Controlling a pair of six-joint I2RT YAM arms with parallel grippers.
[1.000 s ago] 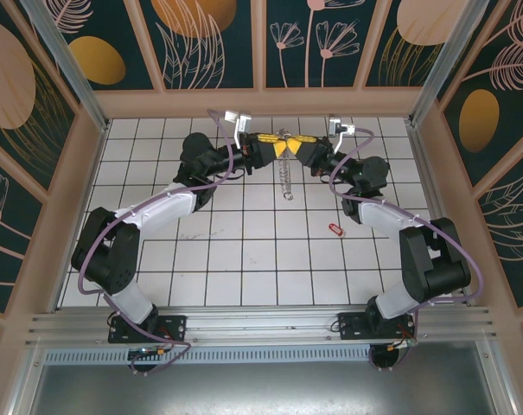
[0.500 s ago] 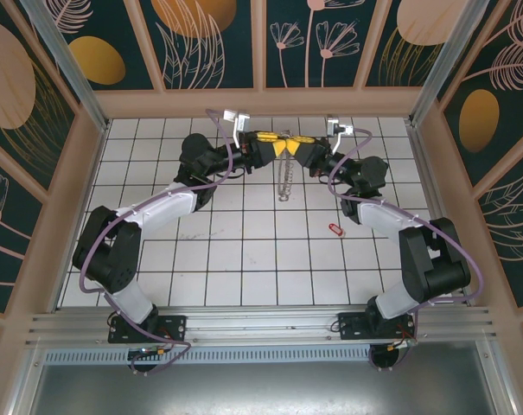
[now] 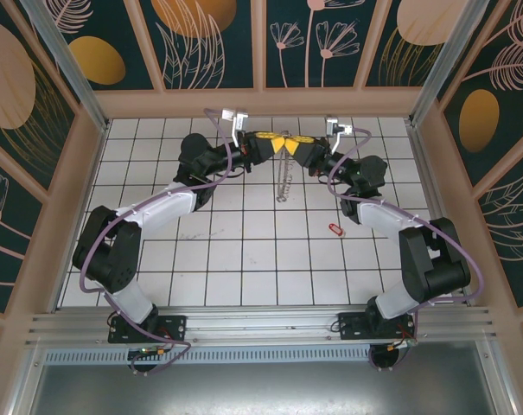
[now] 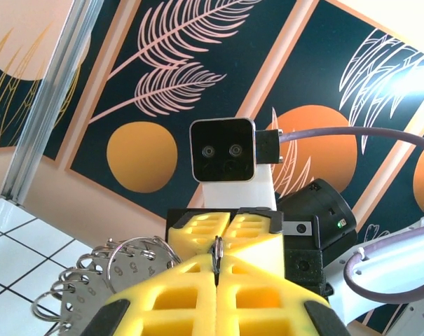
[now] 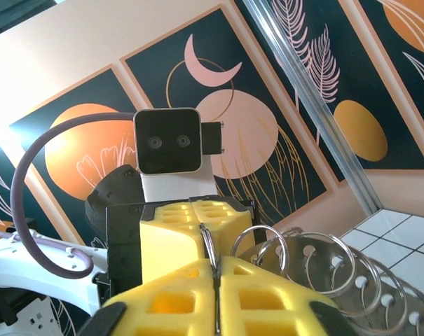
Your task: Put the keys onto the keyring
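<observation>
I see left hand and right hand nose to nose, both pinched tight on keyring; ring chain dangles beneath.

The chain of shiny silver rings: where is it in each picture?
Top external: chain of silver metal rings dangles under the meeting yellow foam pads, upper middle.
Left wrist: rings bottom left, beside the pads.
Right wrist: rings bottom right, beside the pads.
Shared landmark: the yellow pads.

Bright, even light with soft shadows; both wrist views glare white toward one upper corner.
</observation>
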